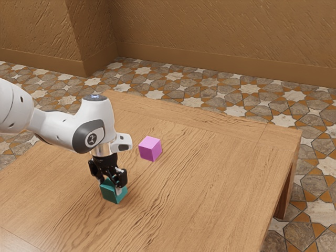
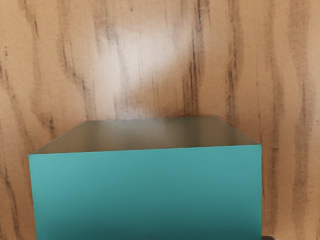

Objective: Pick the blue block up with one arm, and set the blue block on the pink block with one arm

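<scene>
The blue block (image 1: pixel 114 194) is a teal cube resting on the wooden table (image 1: pixel 210 173), toward the exterior view's lower left. My gripper (image 1: pixel 114 185) points straight down and has come down onto the block's top, covering its upper part. In the wrist view the blue block (image 2: pixel 145 192) sits right under my hand, with its top face and one side showing against the wood grain. The pink block (image 1: pixel 150 148) stands alone on the table, a short way beyond the blue block and toward the exterior view's right, apart from it.
The table's right edge (image 1: pixel 294 157) drops to a patterned tile floor (image 1: pixel 315 110). Wood-panelled walls (image 1: pixel 220 26) stand behind. My white arm (image 1: pixel 58 128) comes in from the exterior view's left, low over the table.
</scene>
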You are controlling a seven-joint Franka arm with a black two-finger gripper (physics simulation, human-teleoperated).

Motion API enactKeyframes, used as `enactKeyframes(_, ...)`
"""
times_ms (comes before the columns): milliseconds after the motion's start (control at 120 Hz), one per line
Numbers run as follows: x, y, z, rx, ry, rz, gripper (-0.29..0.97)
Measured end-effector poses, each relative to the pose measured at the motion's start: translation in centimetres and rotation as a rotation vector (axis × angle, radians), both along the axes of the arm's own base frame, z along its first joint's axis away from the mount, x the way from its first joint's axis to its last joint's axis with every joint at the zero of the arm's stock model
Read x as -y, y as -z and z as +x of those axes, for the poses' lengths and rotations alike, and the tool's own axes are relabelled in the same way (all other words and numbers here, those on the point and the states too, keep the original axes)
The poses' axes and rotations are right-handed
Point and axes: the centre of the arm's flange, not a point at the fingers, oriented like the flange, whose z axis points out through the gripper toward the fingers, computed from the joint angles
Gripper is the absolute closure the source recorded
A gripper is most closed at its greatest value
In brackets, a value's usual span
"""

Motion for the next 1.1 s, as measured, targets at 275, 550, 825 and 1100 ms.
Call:
enactKeyframes(275, 0.0, -0.3, 0.0, 0.005, -0.003, 0.001, 0.28)
enactKeyframes(550, 0.0, -3.7, 0.5, 0.057, -0.007, 0.005, 0.32)
enactKeyframes(825, 0.5, -12.1, 5.9, 0.148, -0.004, 0.005, 0.34)
enactKeyframes(1100, 0.3, -14.3, 12.7, 0.137, 0.011, 0.034, 0.34)
